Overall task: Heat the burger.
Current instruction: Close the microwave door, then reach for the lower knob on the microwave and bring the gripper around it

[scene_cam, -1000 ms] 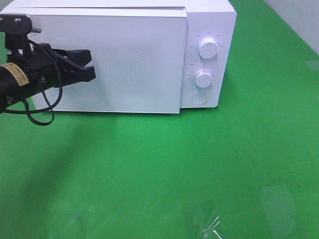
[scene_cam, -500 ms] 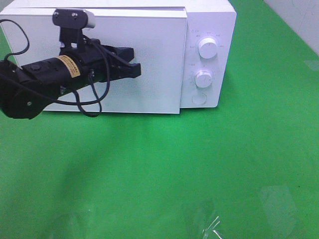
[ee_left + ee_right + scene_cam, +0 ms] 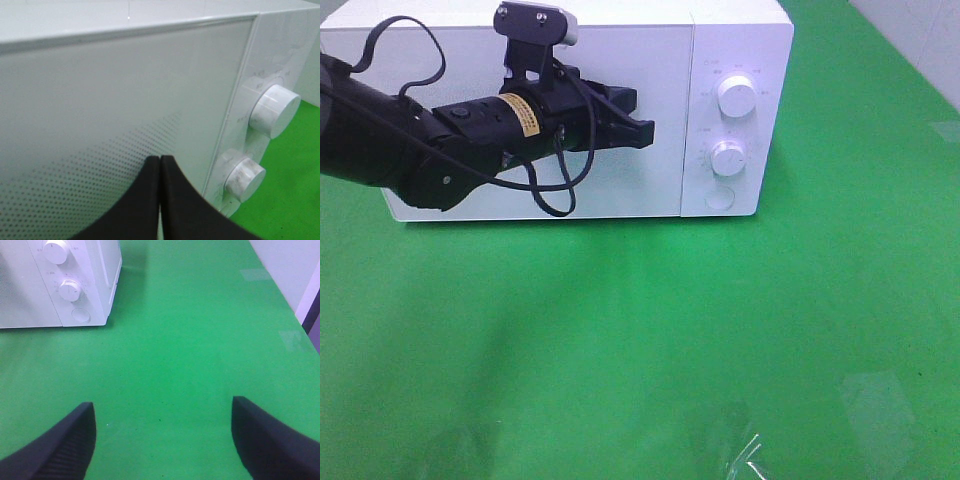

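The burger is not visible in any view. The white microwave (image 3: 740, 40) stands at the back of the green table with its door (image 3: 660, 190) closed flush. My left gripper (image 3: 645, 128) is shut and empty, its tips right in front of the door near its right edge, pointing toward the control panel. In the left wrist view the shut gripper (image 3: 160, 161) sits just off the dotted door, with the upper knob (image 3: 274, 111) and lower knob (image 3: 244, 177) beside it. My right gripper (image 3: 162, 407) is open and empty over bare table, well away from the microwave (image 3: 75, 290).
The control panel carries an upper knob (image 3: 737, 96), a lower knob (image 3: 728, 158) and a round button (image 3: 719, 198). A scrap of clear plastic (image 3: 745, 455) lies at the table's front edge. A white wall (image 3: 920, 40) borders the far right.
My left arm has swept to the right across the front of the microwave. The door, ajar before, now sits flush with the body.
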